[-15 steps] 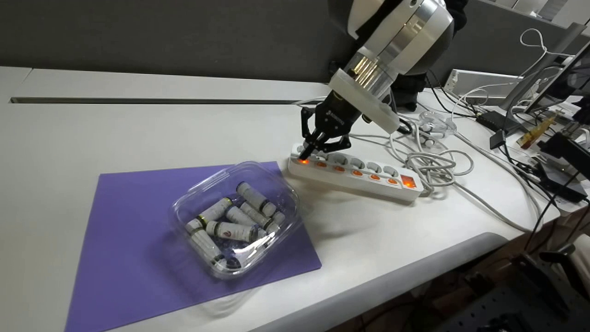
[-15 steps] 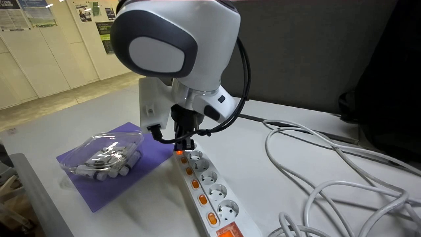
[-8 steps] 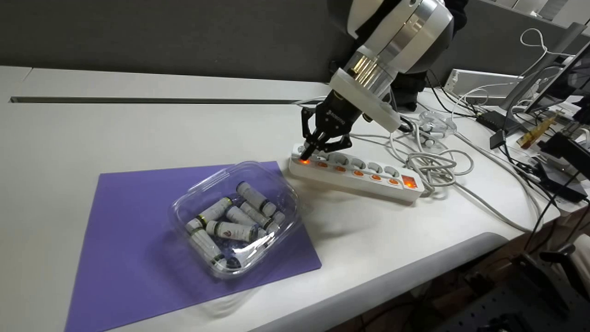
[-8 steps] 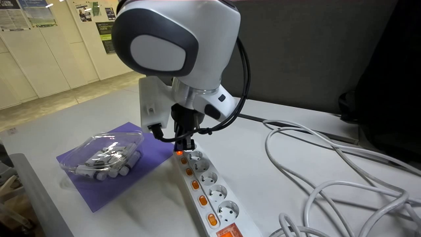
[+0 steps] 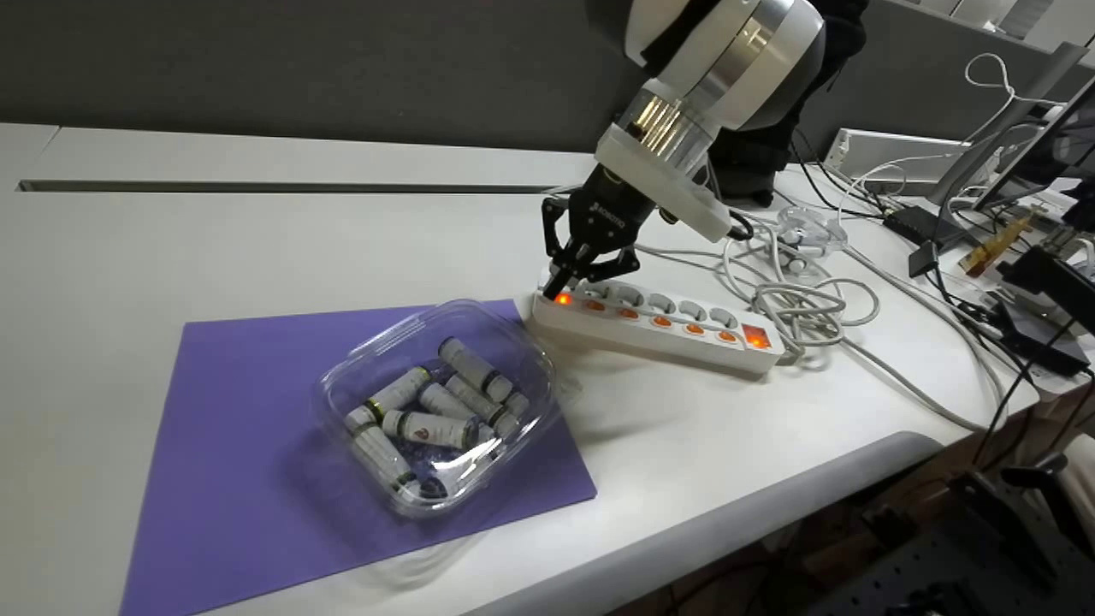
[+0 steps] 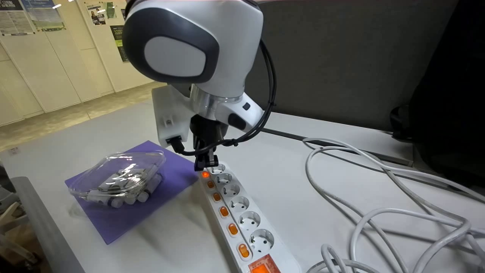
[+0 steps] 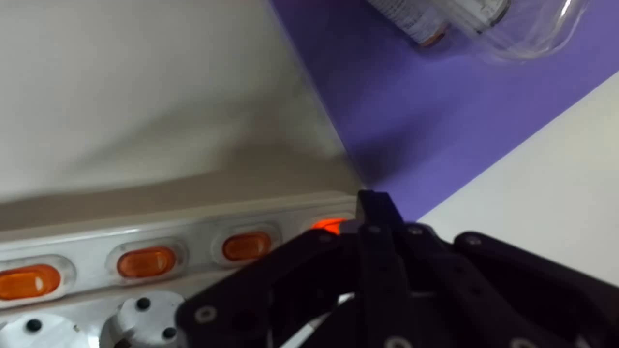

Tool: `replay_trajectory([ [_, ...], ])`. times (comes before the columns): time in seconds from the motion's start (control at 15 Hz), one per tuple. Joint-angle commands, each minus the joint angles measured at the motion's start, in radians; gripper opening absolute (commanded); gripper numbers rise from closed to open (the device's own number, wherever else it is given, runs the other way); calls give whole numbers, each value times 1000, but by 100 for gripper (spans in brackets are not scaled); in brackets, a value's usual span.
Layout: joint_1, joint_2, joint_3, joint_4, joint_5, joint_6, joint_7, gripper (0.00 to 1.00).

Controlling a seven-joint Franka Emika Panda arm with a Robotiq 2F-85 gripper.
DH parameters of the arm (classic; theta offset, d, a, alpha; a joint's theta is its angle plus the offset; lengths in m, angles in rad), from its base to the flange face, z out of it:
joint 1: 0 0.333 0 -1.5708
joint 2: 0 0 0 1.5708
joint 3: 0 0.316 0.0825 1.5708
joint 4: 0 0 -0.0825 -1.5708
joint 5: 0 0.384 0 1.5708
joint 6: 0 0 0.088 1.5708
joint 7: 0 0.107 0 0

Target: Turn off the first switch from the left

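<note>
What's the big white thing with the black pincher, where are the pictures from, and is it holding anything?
That's a robot arm with a black gripper for a hand. Two views look on from outside; the close-up comes from its wrist, looking past its fingers. On the table lie a white power strip, pale cables, and a purple sheet with a clear tub of small bottles on it. The gripper is closed and holds nothing. Its tip is right by the small glowing switch at one end; I can't tell whether it touches. Turning that switch off is the job.
</note>
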State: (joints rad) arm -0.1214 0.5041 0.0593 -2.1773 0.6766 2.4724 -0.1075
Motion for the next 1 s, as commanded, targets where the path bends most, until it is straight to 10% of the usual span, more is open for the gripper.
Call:
replay_trajectory([
  [0.0, 13, -50, 1, -23, -23, -21, 27, 0],
  [0.93, 14, -27, -34, -16, -250, -52, 50, 1],
])
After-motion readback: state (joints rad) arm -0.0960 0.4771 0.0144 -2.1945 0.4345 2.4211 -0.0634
